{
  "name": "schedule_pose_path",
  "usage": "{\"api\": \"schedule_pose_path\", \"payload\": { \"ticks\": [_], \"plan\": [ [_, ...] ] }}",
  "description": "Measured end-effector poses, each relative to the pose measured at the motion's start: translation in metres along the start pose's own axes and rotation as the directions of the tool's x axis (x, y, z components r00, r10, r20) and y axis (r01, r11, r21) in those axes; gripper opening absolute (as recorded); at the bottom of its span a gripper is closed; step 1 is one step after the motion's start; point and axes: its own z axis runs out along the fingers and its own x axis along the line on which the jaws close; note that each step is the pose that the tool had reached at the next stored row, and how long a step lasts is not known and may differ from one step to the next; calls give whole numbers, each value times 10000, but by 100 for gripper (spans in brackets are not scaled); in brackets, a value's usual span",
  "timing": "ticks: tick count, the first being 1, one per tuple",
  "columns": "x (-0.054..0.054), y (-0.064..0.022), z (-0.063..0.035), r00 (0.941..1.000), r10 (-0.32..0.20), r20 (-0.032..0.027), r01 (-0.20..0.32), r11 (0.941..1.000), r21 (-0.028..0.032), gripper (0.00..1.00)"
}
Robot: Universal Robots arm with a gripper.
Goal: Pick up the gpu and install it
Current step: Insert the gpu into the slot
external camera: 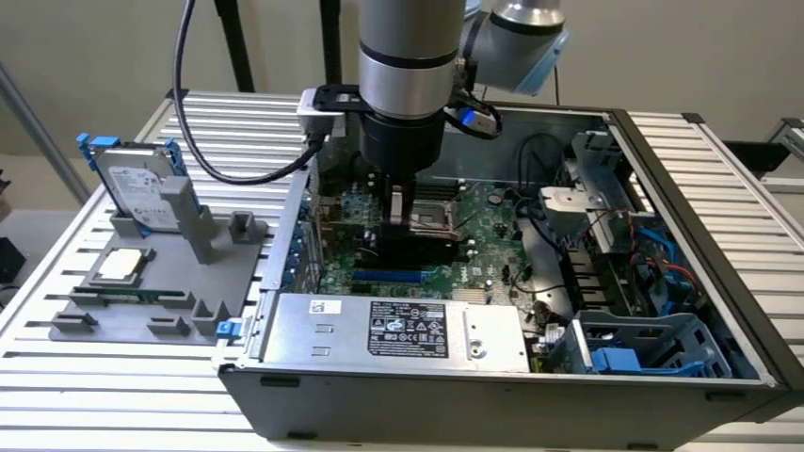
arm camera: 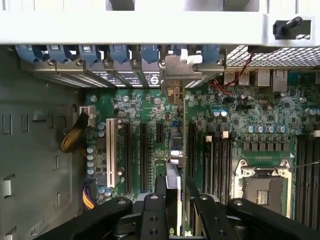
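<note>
Gripper (arm camera: 172,200) fingers, we see, clench the gpu (arm camera: 173,150) edge-on, standing upright over the motherboard (arm camera: 260,135) inside the computer case (external camera: 703,188). Its silver bracket (arm camera: 177,70) sits toward twelve o'clock from the fingers, at the case's rear slots.

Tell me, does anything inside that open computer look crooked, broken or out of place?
Nothing stands out. The gripper holds the gpu edge-on over the motherboard, its silver bracket up at the row of rear slots. It looks straight, in line with the slots. Beside the case, the hard drive and chip sit in the grey holder.
</note>
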Motion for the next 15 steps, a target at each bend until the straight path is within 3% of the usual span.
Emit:
{"api": "schedule_pose_path", "payload": {
  "ticks": [4,15],
  "plan": [
    [1,36,70,10000,-3,1,3,10000,70,0],
    [0,41,107,10000,-3,3,3,10000,71,0]
  ]
}}
